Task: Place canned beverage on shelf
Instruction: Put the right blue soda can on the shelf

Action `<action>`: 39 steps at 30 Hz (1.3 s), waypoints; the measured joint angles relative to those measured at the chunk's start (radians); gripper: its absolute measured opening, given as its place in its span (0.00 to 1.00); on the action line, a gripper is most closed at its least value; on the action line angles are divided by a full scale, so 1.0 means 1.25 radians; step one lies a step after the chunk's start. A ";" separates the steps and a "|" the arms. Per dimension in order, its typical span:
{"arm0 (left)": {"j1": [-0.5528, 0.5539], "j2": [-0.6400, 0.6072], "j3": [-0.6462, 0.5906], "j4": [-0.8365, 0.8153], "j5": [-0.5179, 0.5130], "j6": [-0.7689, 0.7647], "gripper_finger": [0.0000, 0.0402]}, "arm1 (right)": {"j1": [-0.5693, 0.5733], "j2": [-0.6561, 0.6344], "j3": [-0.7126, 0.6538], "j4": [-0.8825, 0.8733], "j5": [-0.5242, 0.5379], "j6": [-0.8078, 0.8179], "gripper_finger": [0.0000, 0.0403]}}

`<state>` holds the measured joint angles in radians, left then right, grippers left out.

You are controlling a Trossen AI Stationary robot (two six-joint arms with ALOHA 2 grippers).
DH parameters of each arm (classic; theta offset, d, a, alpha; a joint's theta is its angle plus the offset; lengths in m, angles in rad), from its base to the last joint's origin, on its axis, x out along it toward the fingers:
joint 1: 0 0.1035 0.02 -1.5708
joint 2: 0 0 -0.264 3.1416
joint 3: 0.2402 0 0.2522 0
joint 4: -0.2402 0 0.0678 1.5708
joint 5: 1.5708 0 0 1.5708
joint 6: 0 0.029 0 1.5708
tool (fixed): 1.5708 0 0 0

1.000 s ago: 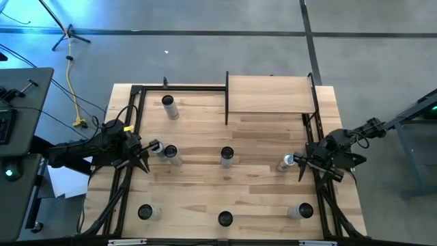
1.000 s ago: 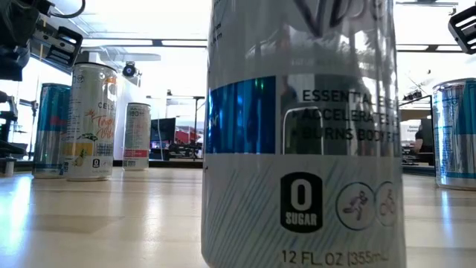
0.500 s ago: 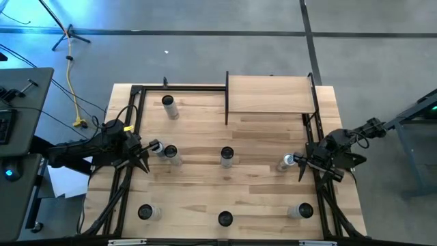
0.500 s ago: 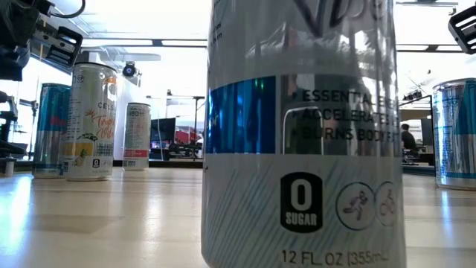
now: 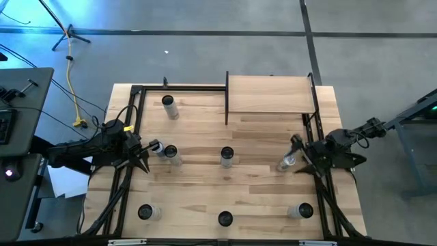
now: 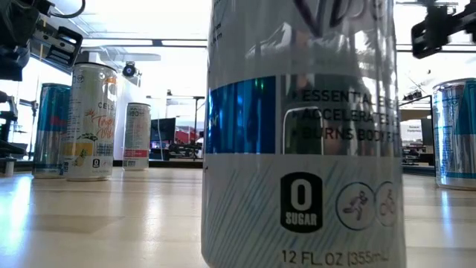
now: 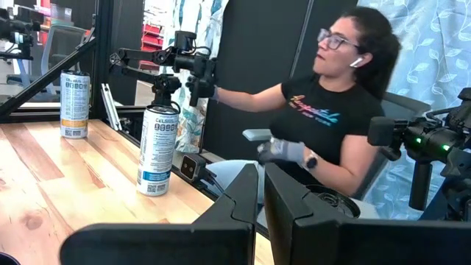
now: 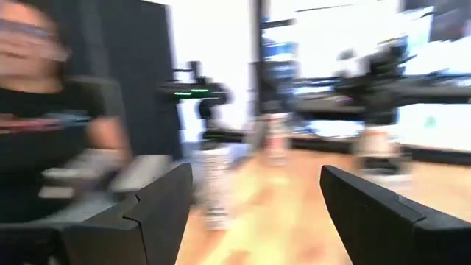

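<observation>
Right hand point(image 5: 298, 154): fingers apart, empty | can point(image 5: 287, 162) just beside it | shelf point(image 5: 271, 94) beyond | left hand point(image 5: 146, 161): clenched, empty.

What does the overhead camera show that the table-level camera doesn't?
Only the high view shows the shelf, bare at the table's far edge, both whole arms, and all eight cans spread over the table. It also places the right claw beside the can near the right edge, with the left claw waiting by the left edge.

Unlike the high view, the low view shows label print, filled mostly by one close can reading zero sugar.

Both show upright cans on the wooden tabletop.
</observation>
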<state>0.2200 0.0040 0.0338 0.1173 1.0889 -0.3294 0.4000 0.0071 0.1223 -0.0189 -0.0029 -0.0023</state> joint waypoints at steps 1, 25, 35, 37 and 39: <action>0.000 0.000 0.000 0.000 0.000 0.000 0.01 | 0.000 0.000 0.000 0.000 0.041 -0.034 0.71; 0.000 0.000 0.000 0.000 0.000 0.000 0.01 | -0.001 0.000 0.000 0.066 0.254 0.354 0.71; 0.000 0.000 0.000 0.000 0.000 0.000 0.01 | -0.001 0.000 0.000 0.111 0.195 0.577 0.71; 0.000 0.000 0.000 0.000 0.000 0.000 0.01 | -0.001 0.000 0.001 0.147 0.152 0.618 0.71; 0.000 0.000 0.000 0.000 0.000 0.000 0.01 | -0.001 0.001 0.028 0.140 0.120 0.648 0.71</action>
<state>0.2202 0.0040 0.0338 0.1169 1.0889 -0.3294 0.3992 0.0082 0.1575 0.1563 0.1468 0.8077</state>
